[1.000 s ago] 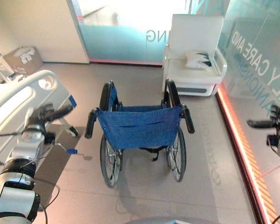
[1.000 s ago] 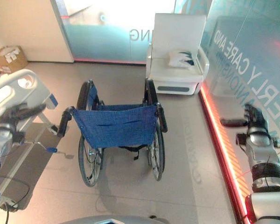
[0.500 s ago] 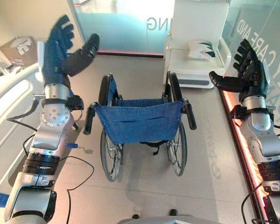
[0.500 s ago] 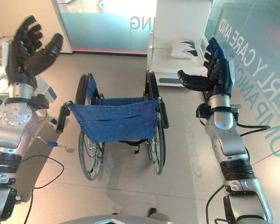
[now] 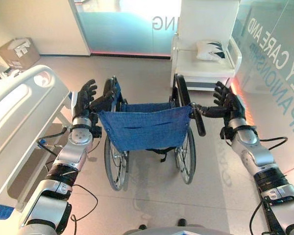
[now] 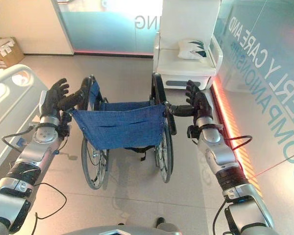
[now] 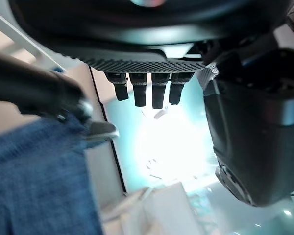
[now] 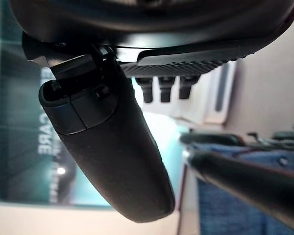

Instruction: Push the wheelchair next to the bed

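The wheelchair [image 5: 148,134], with its blue fabric backrest [image 5: 146,128] facing the robot, stands on the grey floor [image 5: 220,181] just beside the white bed [image 5: 19,110] on its left, with a white armchair [image 5: 206,54] beyond it. The left hand [image 5: 84,100] is raised at the left push handle [image 5: 94,128], fingers spread and straight, holding nothing. The right hand [image 5: 227,104] is likewise open with its thumb reaching toward the right push handle [image 5: 198,119], and neither of the 2 hands has closed round a handle.
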